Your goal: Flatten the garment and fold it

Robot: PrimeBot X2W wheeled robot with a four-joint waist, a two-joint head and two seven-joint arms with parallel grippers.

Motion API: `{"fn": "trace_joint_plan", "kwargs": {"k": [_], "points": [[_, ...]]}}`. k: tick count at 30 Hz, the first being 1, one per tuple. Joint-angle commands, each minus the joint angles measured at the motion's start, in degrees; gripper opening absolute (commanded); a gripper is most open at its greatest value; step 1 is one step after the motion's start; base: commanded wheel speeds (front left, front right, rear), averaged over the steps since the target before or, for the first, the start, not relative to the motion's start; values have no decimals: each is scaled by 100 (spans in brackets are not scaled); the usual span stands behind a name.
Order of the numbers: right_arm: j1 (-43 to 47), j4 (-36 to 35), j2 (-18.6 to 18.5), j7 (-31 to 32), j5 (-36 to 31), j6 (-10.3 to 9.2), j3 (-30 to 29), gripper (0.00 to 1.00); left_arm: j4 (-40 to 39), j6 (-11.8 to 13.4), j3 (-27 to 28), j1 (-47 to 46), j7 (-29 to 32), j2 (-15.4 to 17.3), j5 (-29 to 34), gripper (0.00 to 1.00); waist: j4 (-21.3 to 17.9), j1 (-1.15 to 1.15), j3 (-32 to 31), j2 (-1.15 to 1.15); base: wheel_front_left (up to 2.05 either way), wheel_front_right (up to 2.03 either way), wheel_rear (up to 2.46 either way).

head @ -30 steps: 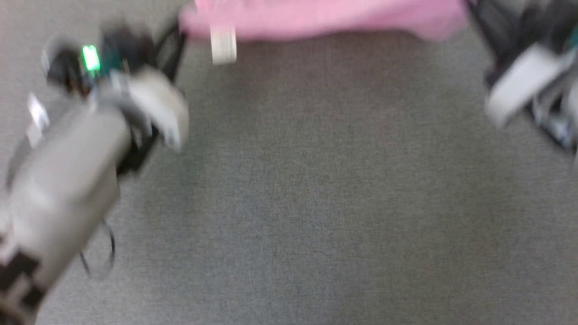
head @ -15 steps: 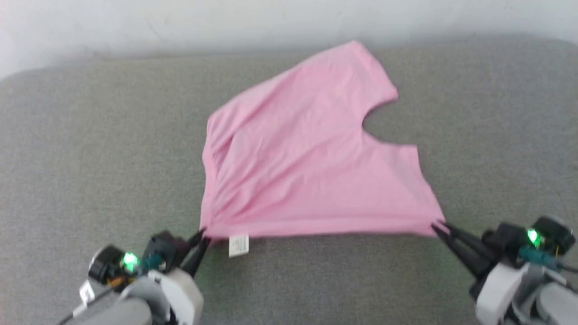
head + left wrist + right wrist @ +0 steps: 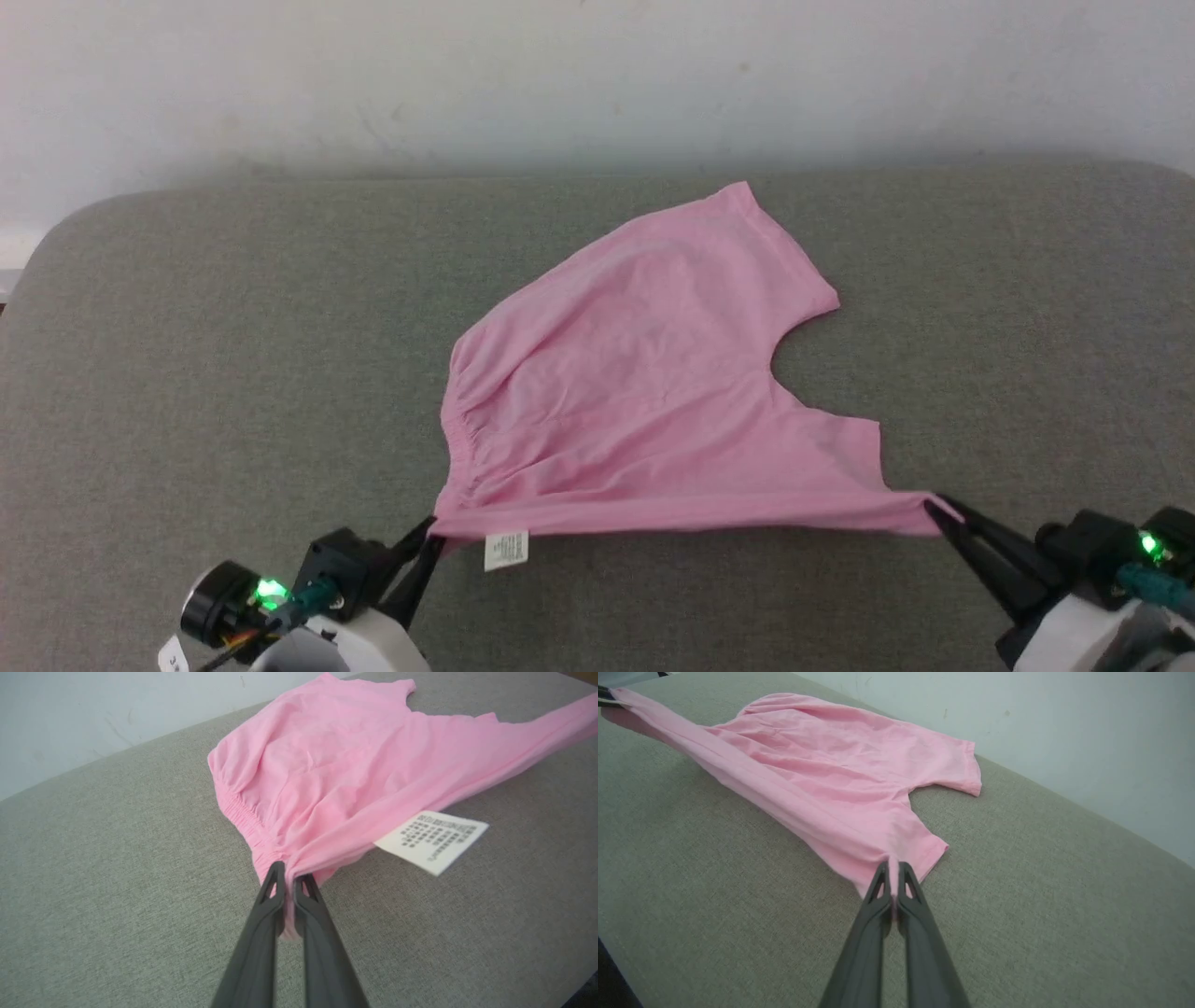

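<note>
Both jaws were clamped shut on the near corners of the garment (image 3: 644, 401), spread on the grey bench (image 3: 187, 373); pulling harder could have slipped the thin cloth free or bunched it.

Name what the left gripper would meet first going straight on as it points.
The soft bright pink cloth garment: the left gripper is shut on its gathered corner, with more cloth directly ahead.

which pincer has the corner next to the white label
The left pincer: it pinches the garment at the gathered waistband corner beside the white label; the right pincer holds the plain hem corner.
</note>
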Motion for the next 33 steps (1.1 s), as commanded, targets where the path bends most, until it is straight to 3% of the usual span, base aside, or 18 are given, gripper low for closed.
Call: {"fn": "trace_joint_plan", "kwargs": {"k": [1, 7, 15, 25, 33], "points": [[-145, -46, 33, 35, -35, -13, -69, 0, -20, 43, 66, -151, 14, -14, 48, 0, 52, 1, 64, 0, 0, 0, 0], [-1052, -200, -39, 468, -204, -13, -320, 0, 214, -92, 318, -786, -14, -290, 118, 0, 227, 1, 472, 0, 0, 0, 0], [-3041, 379, -220, 780, -131, -13, 94, 0, 1010, -382, 801, -1572, -271, -905, 30, 0, 497, 1, 1388, 0, 0, 0, 0], [-5750, 2192, -4, 1143, -175, -13, 1387, 0, 2157, -796, 1142, -2462, -419, -1790, 179, 0, 887, 1, 2560, 0, 0, 0, 0], [-6900, 3826, 538, 998, -166, -13, 2301, 0, 2570, -999, 1461, -2689, -445, -2154, 429, 0, 1067, 1, 2964, 0, 0, 0, 0]]}}
